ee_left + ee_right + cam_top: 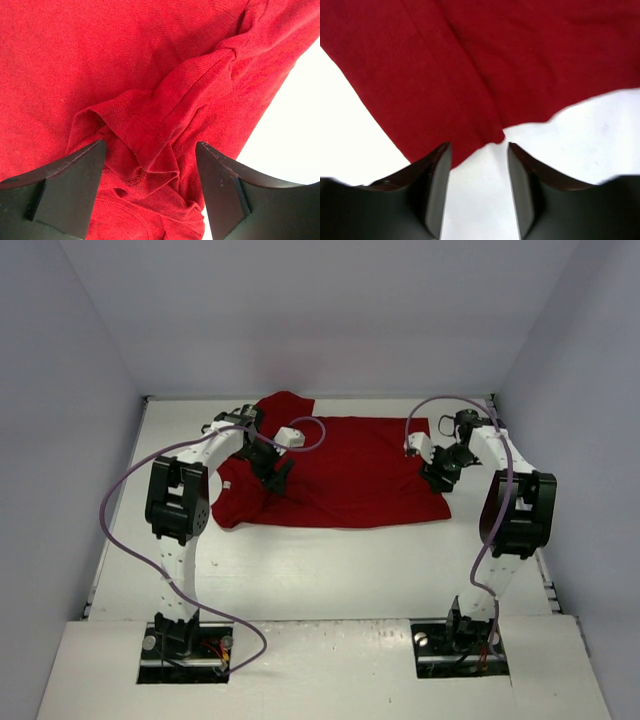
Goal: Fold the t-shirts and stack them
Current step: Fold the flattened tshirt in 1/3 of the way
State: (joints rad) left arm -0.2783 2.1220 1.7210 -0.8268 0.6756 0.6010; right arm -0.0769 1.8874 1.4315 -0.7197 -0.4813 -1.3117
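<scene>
A dark red t-shirt (350, 475) lies spread on the white table, one sleeve sticking out at the back left and a bunched part at the front left. My left gripper (278, 473) is open over the shirt's left side; in the left wrist view its fingers straddle a rumpled fold of cloth (150, 145) without closing on it. My right gripper (436, 478) is open at the shirt's right edge; in the right wrist view a corner of the hem (495, 135) lies just ahead of the gap between the fingers (437, 175). The neck tag shows beside my left arm.
The white table (330, 570) is walled by grey panels at the back and both sides. Purple cables loop from each arm, the left one (120, 500) swinging out to the left. The arm bases sit at the near edge.
</scene>
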